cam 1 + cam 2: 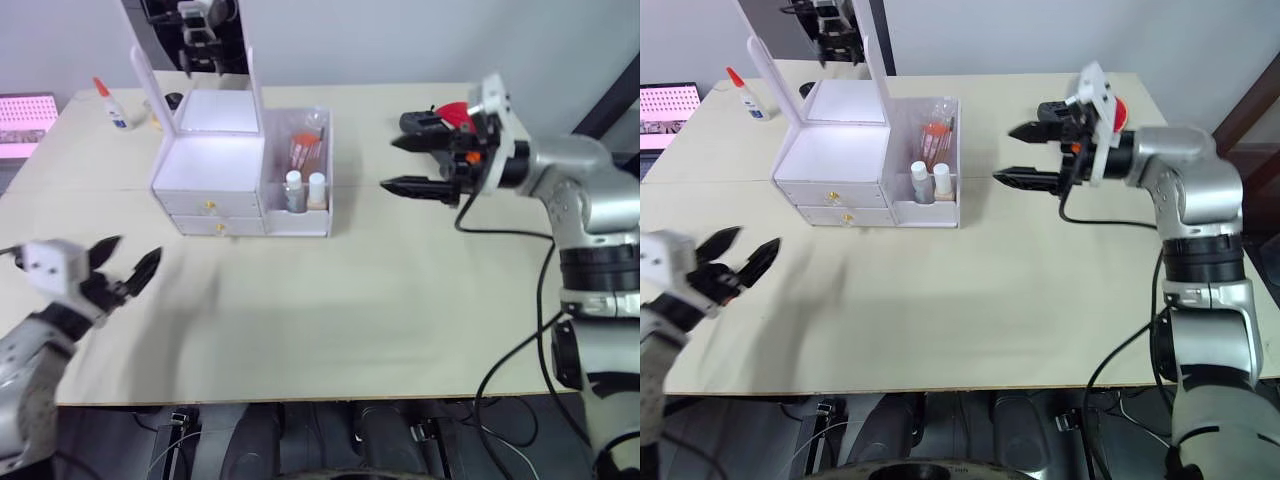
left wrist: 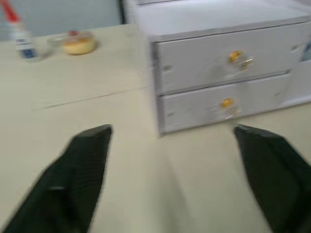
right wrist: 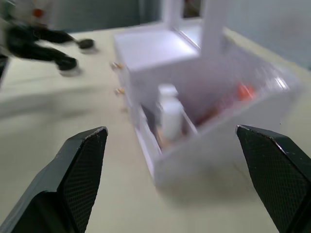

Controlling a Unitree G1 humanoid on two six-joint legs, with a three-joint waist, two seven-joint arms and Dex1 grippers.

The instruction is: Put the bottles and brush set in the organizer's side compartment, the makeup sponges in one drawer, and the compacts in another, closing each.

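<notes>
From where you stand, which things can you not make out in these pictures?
- Inside of the two drawers: both are shut, so their fronts hide any sponges or compacts.
- Red object behind the right gripper: the gripper covers most of it.
- Orange packet in the side compartment: too small to identify.

You have the white organizer (image 1: 215,175) standing toward the worktop's far edge, mirror lid up, both gold-knobbed drawers (image 2: 228,73) shut. In its side compartment (image 1: 930,185) two small white-capped bottles (image 1: 305,190) stand upright at the front, the orange brush set (image 1: 305,150) behind them.
</notes>
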